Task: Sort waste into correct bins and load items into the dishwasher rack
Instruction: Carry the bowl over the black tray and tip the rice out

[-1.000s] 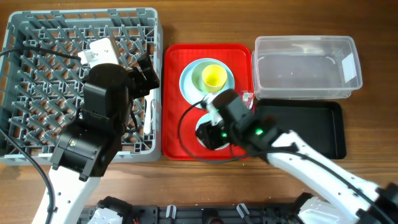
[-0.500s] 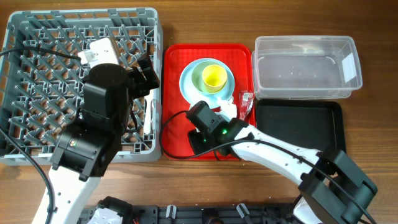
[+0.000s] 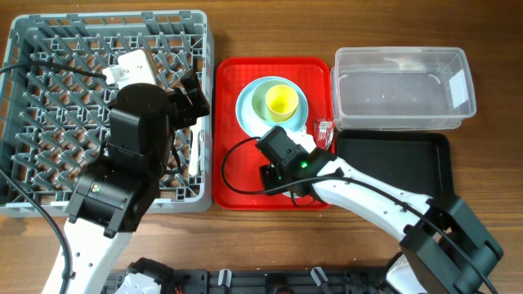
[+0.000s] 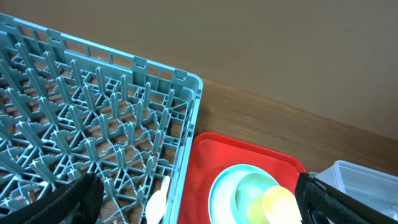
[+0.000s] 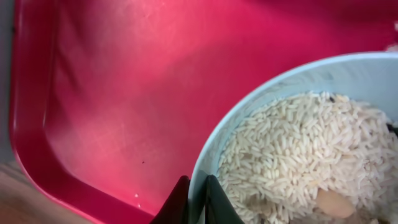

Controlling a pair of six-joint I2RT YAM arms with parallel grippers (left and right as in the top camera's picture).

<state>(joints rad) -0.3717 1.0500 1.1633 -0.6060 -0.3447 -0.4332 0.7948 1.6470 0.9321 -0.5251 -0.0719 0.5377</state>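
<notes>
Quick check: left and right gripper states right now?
Left gripper: open, holding nothing.
Right gripper: closed on the rim of the light blue small bowl, which has rice in it.

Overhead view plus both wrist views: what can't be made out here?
Overhead: the bowl is hidden under the right arm.
Right wrist: the right end effector is cut off by the bottom edge; its grip on the bowl's rim is unclear.
Left wrist: the white utensil is cut off below; spoon or fork, unclear.
</notes>
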